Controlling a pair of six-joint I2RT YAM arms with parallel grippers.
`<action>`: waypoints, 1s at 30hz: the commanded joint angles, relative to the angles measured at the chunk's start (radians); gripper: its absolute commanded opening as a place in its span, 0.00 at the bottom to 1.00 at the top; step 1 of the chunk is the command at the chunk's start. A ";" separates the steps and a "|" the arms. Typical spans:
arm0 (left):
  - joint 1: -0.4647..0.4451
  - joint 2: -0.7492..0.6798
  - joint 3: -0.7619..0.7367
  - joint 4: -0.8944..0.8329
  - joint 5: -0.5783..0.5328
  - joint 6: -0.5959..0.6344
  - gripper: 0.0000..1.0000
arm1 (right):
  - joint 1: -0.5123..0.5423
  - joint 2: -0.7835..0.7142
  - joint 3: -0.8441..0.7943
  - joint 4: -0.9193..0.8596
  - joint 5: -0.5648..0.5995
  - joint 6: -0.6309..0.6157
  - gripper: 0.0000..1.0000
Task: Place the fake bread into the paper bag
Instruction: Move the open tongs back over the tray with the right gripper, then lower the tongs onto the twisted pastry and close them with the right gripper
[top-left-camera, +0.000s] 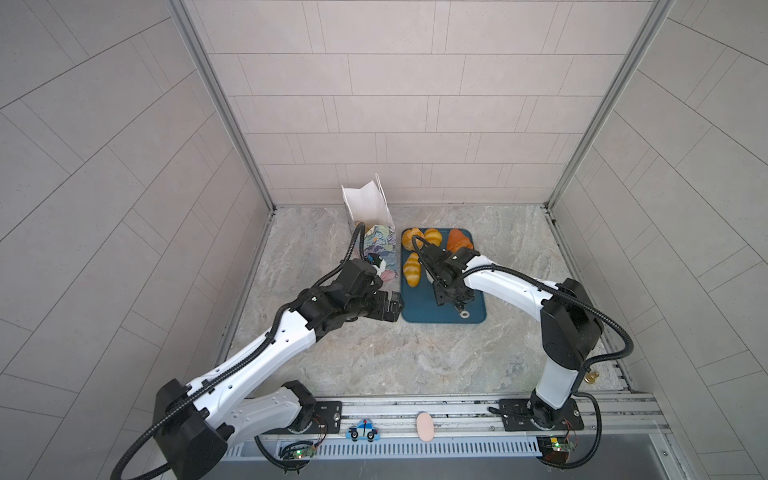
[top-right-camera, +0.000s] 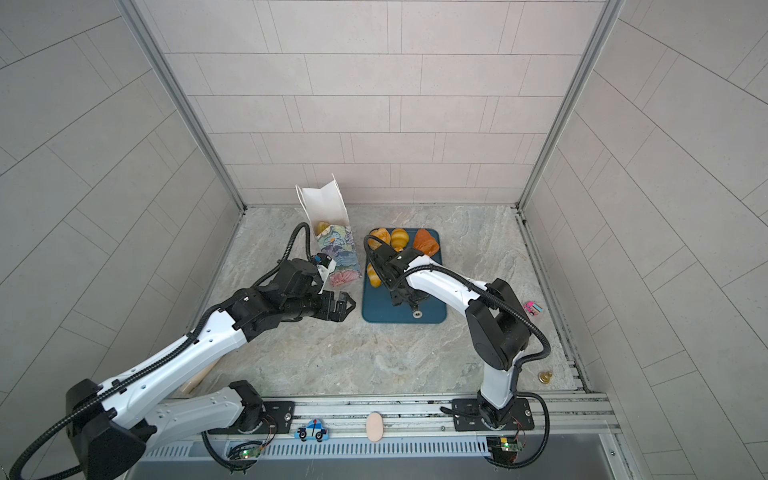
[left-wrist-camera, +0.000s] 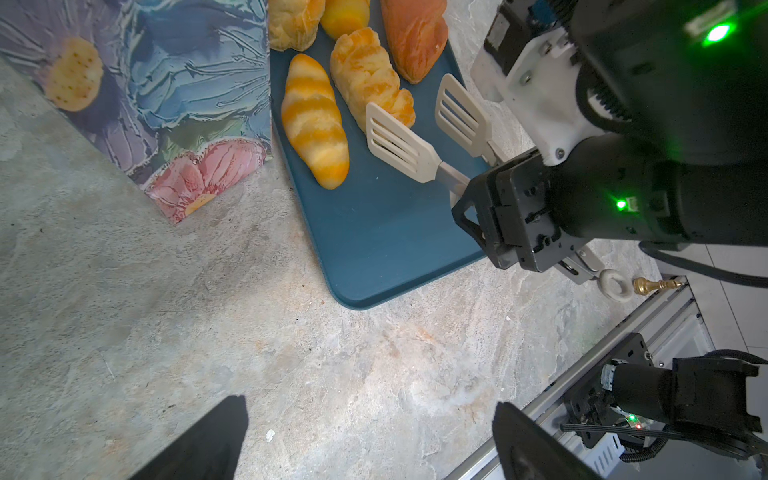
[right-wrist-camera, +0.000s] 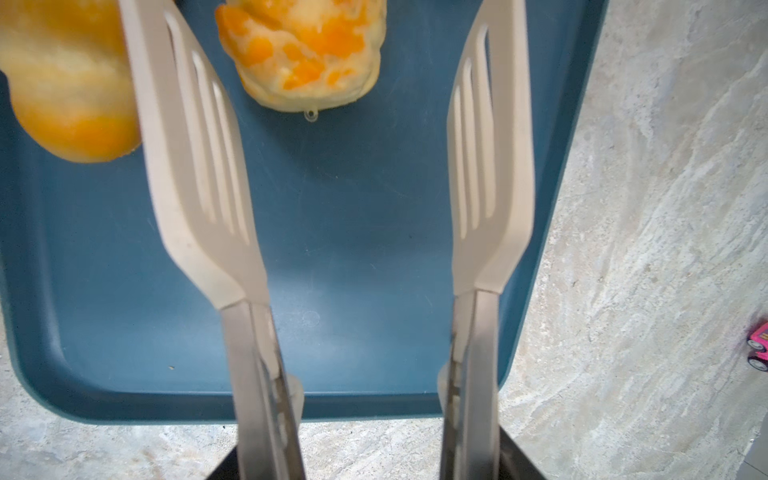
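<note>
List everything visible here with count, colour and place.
paper bag: one, white with pastel flowers, left of the tray
tray: one, dark blue, on the table
fake bread: six, yellow, one orange-brown; five on the tray, one in the paper bag
tongs: one, beige, over the tray
toy car: one, pink, table's right side
brass ornament: one, gold, table's right front
car cutout: one, blue, front rail
oval pad: one, pink, front rail
left gripper: one, black, open near the paper bag
right gripper: one, black, closed on the tongs
</note>
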 joint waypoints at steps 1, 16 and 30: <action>-0.004 0.013 0.035 0.011 -0.019 0.015 1.00 | -0.010 0.024 0.027 0.002 0.011 -0.007 0.66; -0.003 0.038 0.065 0.001 -0.030 0.029 1.00 | -0.040 0.101 0.108 -0.001 -0.003 -0.043 0.66; -0.003 0.040 0.074 -0.008 -0.036 0.032 1.00 | -0.068 0.162 0.176 -0.015 -0.030 -0.085 0.64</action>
